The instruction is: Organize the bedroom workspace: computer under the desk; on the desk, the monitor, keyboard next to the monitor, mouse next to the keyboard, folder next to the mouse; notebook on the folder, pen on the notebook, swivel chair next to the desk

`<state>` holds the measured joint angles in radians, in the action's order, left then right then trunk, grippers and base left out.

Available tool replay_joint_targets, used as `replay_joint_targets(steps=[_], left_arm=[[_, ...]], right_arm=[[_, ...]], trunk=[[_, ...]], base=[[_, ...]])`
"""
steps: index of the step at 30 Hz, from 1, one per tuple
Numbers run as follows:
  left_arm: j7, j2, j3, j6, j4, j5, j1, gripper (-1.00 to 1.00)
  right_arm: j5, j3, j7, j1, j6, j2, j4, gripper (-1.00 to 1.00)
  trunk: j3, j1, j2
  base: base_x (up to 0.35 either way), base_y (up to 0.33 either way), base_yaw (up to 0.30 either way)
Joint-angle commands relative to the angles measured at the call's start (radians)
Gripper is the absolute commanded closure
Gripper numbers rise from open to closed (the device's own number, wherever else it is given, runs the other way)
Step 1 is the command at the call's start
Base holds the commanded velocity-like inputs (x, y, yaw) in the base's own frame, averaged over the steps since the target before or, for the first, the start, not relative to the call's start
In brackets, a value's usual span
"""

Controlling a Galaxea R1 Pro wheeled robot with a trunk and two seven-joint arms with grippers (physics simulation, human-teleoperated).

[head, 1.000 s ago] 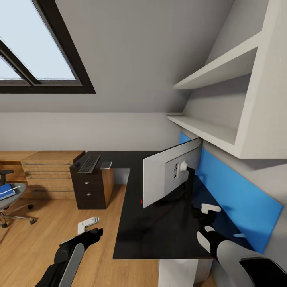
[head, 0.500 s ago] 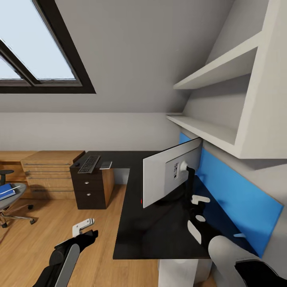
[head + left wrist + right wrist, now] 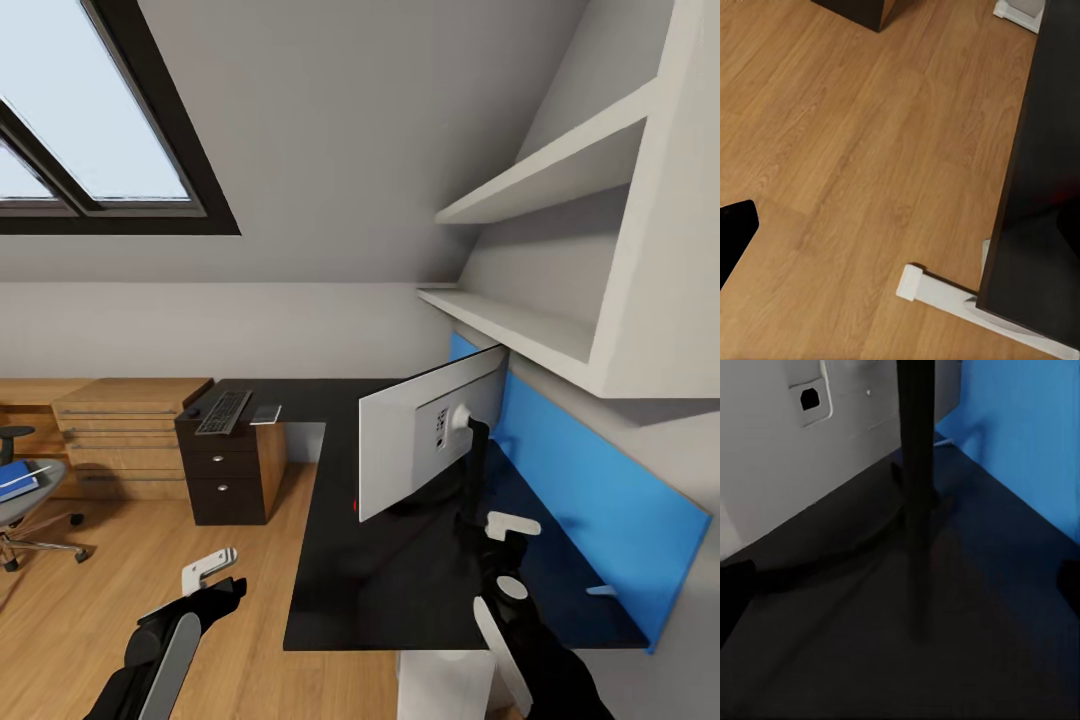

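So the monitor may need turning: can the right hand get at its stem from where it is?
Probably yes. The right hand hovers over the desk just behind the monitor, and nothing lies between it and the stem.

One monitor [image 3: 425,440] is seen on one desk [image 3: 400,590], toward 3 o'clock. One keyboard [image 3: 223,411] is counted at 9 o'clock, with one notebook [image 3: 266,414] just beside it. One chair [image 3: 20,500] is found at the far 9 o'clock edge, and one folder [image 3: 14,478] is carried on it. Two knobs [image 3: 222,474] are visible on the drawer unit. Two shelves [image 3: 520,325] are mounted toward 2 o'clock. One window [image 3: 90,130] is set at 10 o'clock. One dresser [image 3: 120,430] is seen. Two grippers are counted: left [image 3: 208,567] and right [image 3: 503,528].
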<state>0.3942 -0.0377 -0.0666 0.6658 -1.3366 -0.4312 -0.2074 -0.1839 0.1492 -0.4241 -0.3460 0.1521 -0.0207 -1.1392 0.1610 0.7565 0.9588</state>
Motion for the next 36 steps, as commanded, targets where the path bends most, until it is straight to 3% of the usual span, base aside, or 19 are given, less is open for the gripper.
replay_joint_targets(steps=[1,14,20,21,25,30,36], left_arm=[[0.008,-0.001,-0.001,0.003,-0.001,-0.011,-0.001,-1.00],[0.006,-0.001,-0.001,0.003,-0.002,-0.011,-0.001,-1.00],[0.006,-0.001,0.000,0.003,-0.001,-0.011,-0.001,-1.00],[0.006,-0.001,0.000,0.003,-0.001,-0.011,-0.001,-1.00],[0.006,-0.001,0.001,0.003,-0.001,-0.011,-0.001,-1.00],[0.005,-0.001,0.001,0.003,-0.001,-0.011,-0.001,-1.00],[0.005,-0.001,0.001,0.003,-0.001,-0.011,-0.001,-1.00]], right_arm=[[-0.005,0.007,-0.009,0.001,0.006,0.001,-0.005,-1.00],[-0.001,0.059,-0.021,0.011,0.001,0.000,-0.027,-1.00],[0.020,0.069,-0.039,0.013,-0.013,0.000,-0.028,-1.00],[0.043,0.078,-0.061,0.014,-0.024,0.000,-0.027,-1.00],[0.064,0.109,-0.103,0.015,-0.041,-0.001,-0.026,-1.00],[0.073,0.165,-0.180,0.016,-0.086,0.000,-0.022,-1.00],[0.077,0.204,-0.216,0.016,-0.122,0.002,-0.018,-1.00]], trunk=[[0.002,0.000,0.001],[0.002,0.000,0.001],[0.002,0.000,0.001],[0.002,0.000,0.001],[0.002,0.000,0.001],[0.002,0.000,0.001],[0.002,0.000,0.001]], base=[[0.000,0.024,0.000],[0.000,0.221,0.000],[0.000,0.298,0.000],[0.000,0.302,0.000],[0.000,0.302,0.000],[0.000,0.268,0.000],[0.030,0.139,0.000]])
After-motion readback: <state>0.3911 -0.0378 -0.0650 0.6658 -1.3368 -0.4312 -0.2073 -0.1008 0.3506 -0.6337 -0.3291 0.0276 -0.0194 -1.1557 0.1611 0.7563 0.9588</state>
